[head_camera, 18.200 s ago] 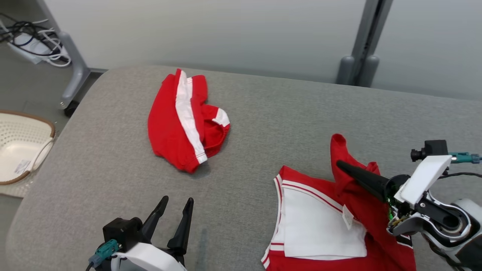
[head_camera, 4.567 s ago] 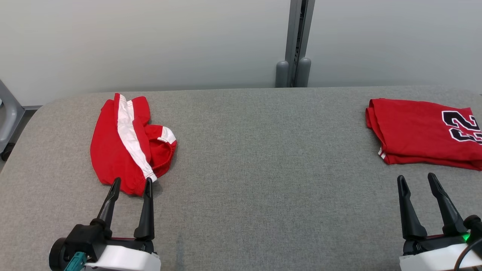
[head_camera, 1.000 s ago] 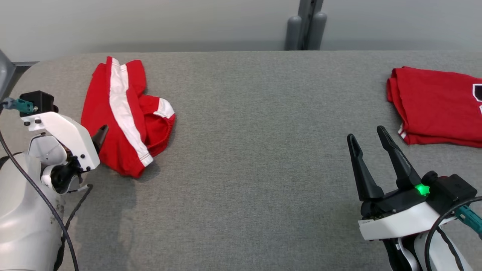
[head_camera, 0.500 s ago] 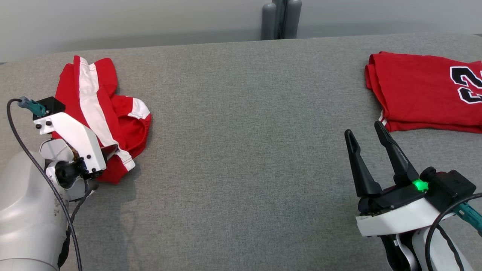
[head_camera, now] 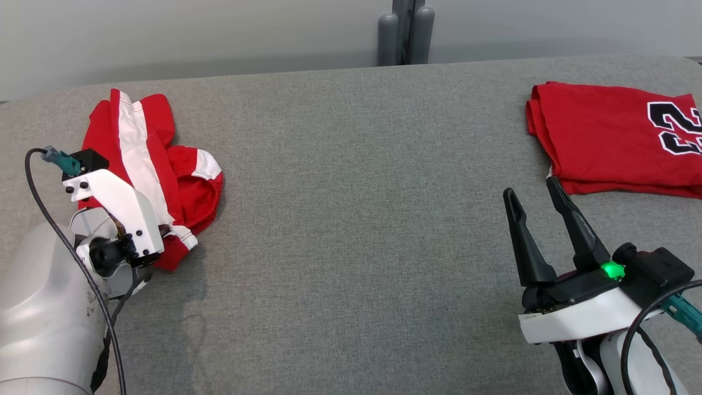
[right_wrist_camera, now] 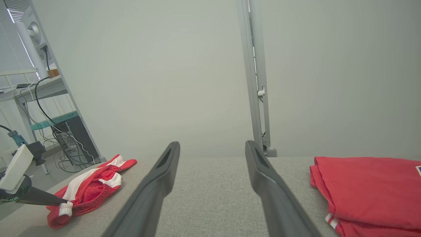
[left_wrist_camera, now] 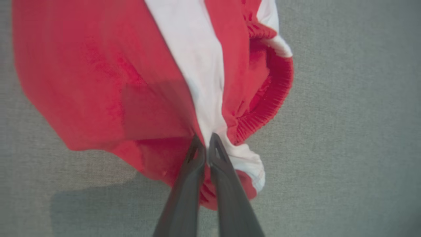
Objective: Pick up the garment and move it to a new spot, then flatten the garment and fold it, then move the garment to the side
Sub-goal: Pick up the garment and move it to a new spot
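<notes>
1. The garment (head_camera: 164,175) is a pair of red shorts with a white side stripe. It lies crumpled at the far left end of the grey padded table (head_camera: 356,236), near the back edge.
2. The left gripper (left_wrist_camera: 206,143) has its 2 fingers pressed together. They pinch the shorts' near end where the white stripe meets the hem, and red cloth bunches around the tips.
3. In the left wrist view the elastic waistband (left_wrist_camera: 269,108) gapes open just right of the tips. A shadow falls on the table under the near edge of the cloth. Whether that edge is off the surface cannot be told.
4. In the head view the left wrist housing covers the pinch point, and the arm comes in from the lower left corner.
5. The right gripper (head_camera: 530,185) has its fingers spread with nothing between them. It is over bare table at the lower right, fingers pointing toward the back edge.
6. A folded red jersey (head_camera: 598,142) with a black 23 lies flat at the far right. Its near left corner is close to the right gripper's tips.
7. The garment and the jersey are well apart, with bare table between them.
8. A grey post (head_camera: 406,30) stands behind the back edge, about mid-table.
</notes>
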Controlling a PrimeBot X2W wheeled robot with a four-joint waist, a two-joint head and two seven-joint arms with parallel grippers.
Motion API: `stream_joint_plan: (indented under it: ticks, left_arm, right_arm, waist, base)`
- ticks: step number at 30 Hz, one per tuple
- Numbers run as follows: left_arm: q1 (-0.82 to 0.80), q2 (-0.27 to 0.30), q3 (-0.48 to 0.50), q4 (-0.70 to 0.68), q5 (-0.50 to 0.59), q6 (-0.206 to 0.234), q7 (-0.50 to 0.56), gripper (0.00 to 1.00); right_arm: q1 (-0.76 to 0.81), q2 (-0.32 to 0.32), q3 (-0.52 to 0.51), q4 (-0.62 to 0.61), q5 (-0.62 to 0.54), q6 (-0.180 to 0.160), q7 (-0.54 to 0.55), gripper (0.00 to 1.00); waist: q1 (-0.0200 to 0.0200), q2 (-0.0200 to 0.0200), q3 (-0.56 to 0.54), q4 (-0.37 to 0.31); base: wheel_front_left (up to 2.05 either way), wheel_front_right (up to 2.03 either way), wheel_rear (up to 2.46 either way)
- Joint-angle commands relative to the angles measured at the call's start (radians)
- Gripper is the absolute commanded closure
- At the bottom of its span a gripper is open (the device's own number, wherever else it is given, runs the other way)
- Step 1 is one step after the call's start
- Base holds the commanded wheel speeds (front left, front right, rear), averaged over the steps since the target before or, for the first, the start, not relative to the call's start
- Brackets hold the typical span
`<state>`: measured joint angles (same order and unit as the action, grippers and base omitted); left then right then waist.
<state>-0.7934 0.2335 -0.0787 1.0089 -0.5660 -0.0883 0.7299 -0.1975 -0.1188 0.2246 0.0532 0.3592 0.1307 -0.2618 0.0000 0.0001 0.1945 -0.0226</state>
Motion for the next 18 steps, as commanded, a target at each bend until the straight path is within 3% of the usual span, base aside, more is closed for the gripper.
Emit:
stream_joint_plan:
  ticks: [1, 9, 18]
  left_arm:
    - [0.002, 0.004, -0.001, -0.007, -0.007, -0.008, -0.005, 1.0]
    - [0.018, 0.011, -0.046, -0.051, 0.002, -0.027, 0.016, 1.0]
    - [0.057, -0.009, -0.093, -0.218, -0.068, -0.043, 0.06, 1.0]
  right_arm:
    - [0.003, -0.001, -0.006, 0.004, -0.004, 0.001, -0.004, 0.0]
    - [0.023, 0.0, -0.007, 0.013, -0.007, 0.001, -0.004, 0.0]
    - [0.063, -0.004, -0.029, 0.023, -0.015, 0.001, -0.004, 0.0]
  waist:
    - [0.0, -0.0001, -0.004, 0.003]
    - [0.0, -0.0001, -0.05, 0.025]
    - [0.0, -0.0001, -0.118, 0.044]
  base:
    - [0.0, 0.0, 0.0]
    - [0.0, 0.0, 0.0]
    - [0.0, 0.0, 0.0]
